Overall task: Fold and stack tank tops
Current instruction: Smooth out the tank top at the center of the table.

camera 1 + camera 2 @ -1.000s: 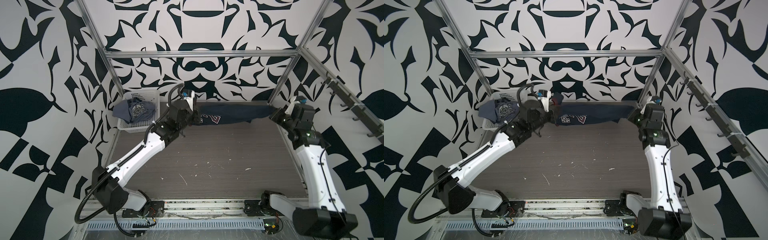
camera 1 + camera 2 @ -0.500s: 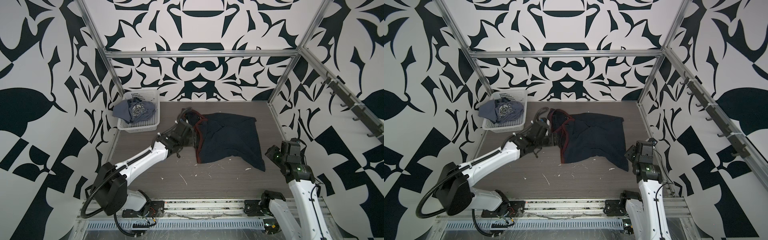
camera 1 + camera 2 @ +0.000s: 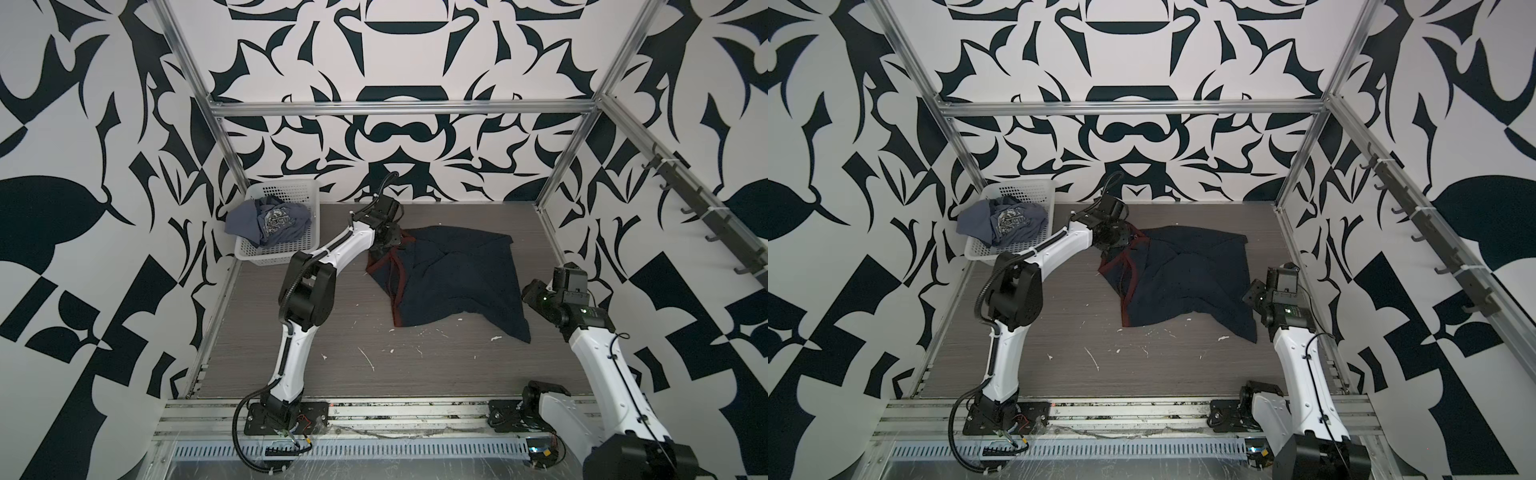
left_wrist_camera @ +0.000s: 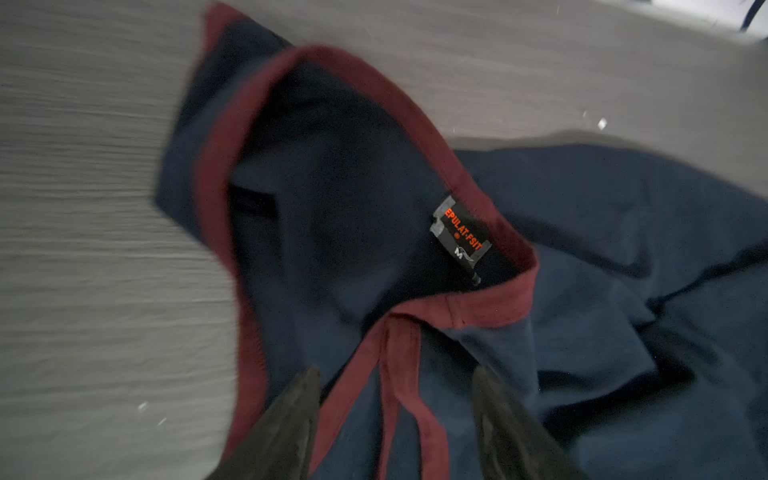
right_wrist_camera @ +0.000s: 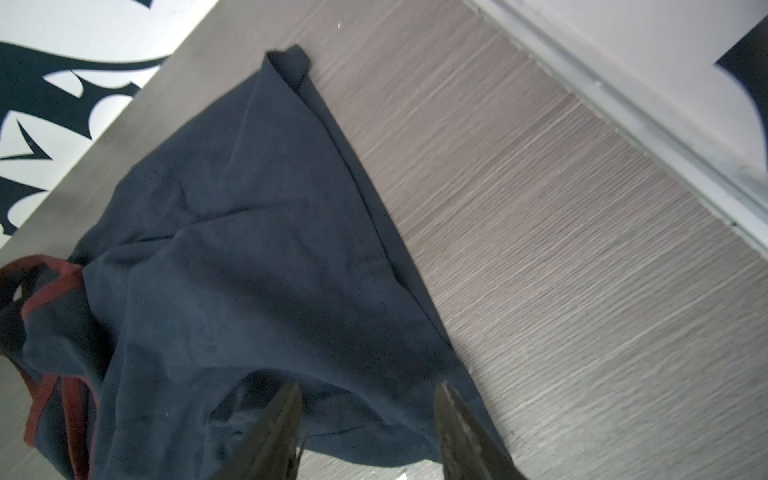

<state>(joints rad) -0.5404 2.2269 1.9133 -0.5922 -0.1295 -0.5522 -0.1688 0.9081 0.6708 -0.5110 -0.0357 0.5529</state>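
The dark navy tank top point(image 3: 453, 282) point(image 3: 1183, 282) with maroon trim lies loosely spread and creased on the table. Its neck and straps point(image 4: 353, 187) point toward the far left. My left gripper point(image 3: 384, 248) point(image 3: 1108, 245) point(image 4: 397, 371) hovers open over the maroon straps, holding nothing. Open as well, my right gripper point(image 3: 531, 291) point(image 3: 1252, 293) point(image 5: 370, 384) stands over the top's near right hem corner point(image 5: 232, 249), and nothing is pinched between its fingers. The slate grey-blue tank top point(image 3: 270, 222) point(image 3: 1007, 220) lies bunched in the basket.
A white perforated basket point(image 3: 286, 185) point(image 3: 1025, 191) stands at the far left corner of the table. Aluminium frame posts point(image 3: 552, 183) edge the table, and a hook rail point(image 3: 706, 216) runs along the right wall. White specks point(image 3: 368, 359) dot the near tabletop.
A second ago both grippers held the navy top stretched along the far edge. It now lies on the table, both grippers have opened, and the right arm has drawn back near.
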